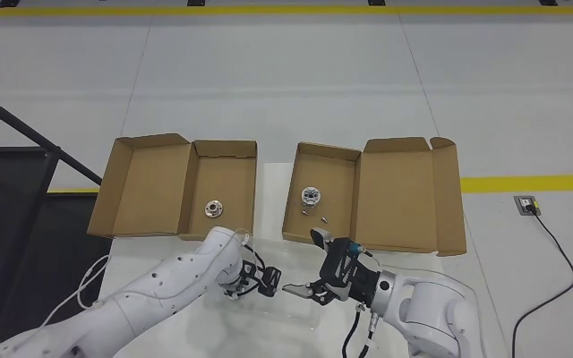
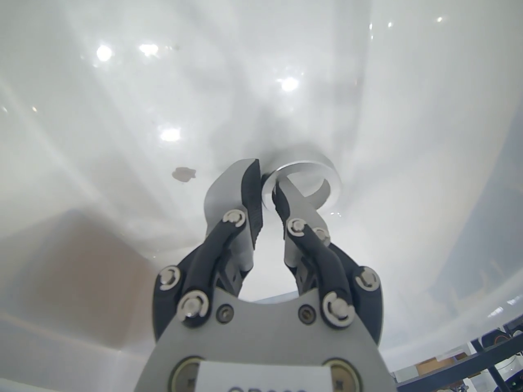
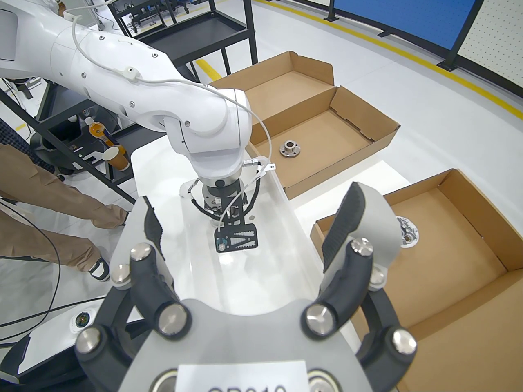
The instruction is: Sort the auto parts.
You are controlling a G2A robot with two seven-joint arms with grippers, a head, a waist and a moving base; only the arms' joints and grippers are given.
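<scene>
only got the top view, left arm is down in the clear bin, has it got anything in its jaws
Observer: Yes. In the left wrist view the left gripper is shut on the rim of a metal ring, one jaw inside the ring and one outside.
Operator: and the right one, holding anything
Observer: No. The right wrist view shows the right gripper open, with nothing between its jaws.
Operator: what's the round part in the left box
Observer: A metal flange with a raised hub in the middle, lying flat on the floor of the left cardboard box.
</scene>
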